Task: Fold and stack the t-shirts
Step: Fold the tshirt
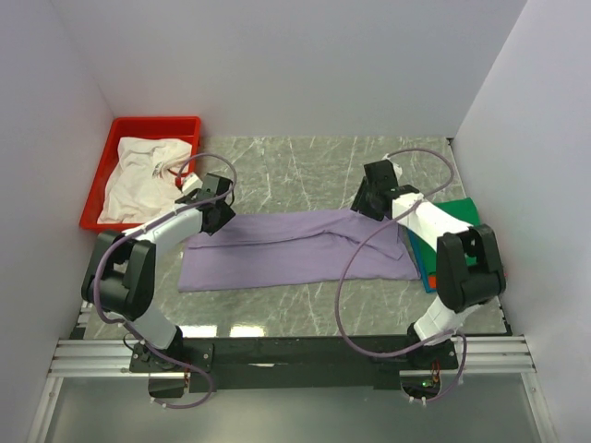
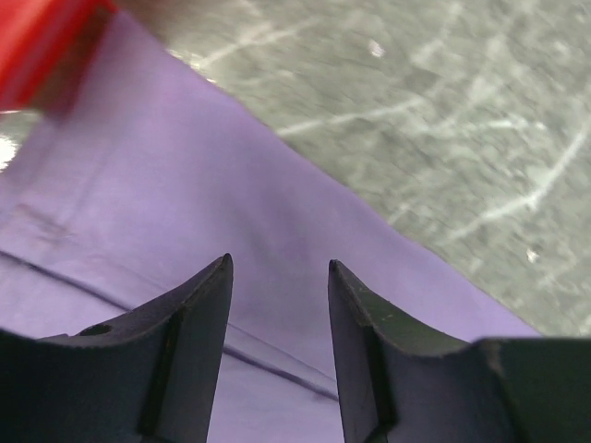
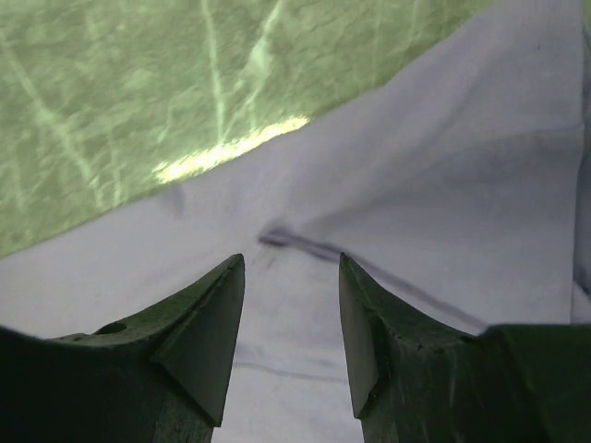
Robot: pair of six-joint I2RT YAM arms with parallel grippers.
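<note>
Seems partway: folded pile (image 1: pixel 466 213) stacked right, purple shirt (image 1: pixel 295 251) halved lengthwise on surface (image 1: pixel 305 166), white shirt (image 1: pixel 138 177) crumpled in tray (image 1: pixel 152 121). Left gripper (image 2: pixel 280 268), right gripper (image 3: pixel 291 263) open above purple cloth.

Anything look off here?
Nothing damaged or spilled. The white cloth t-shirt lies crumpled in the red plastic tray, and the pale lavender cloth t-shirt lies skewed, its fold uneven.

- Lavender t-shirt (image 1: pixel 295 249): large, folded lengthwise into a long flat band, lying crosswise at centre.
- White t-shirt (image 1: pixel 138 180): crumpled, unfolded, in the red tray (image 1: pixel 157 121), far left.
- Green t-shirt (image 1: pixel 466 212): folded, tops the right-hand stack; edges of the blue t-shirt (image 1: pixel 417 251) and orange t-shirt (image 1: pixel 430 280) show beneath.
</note>
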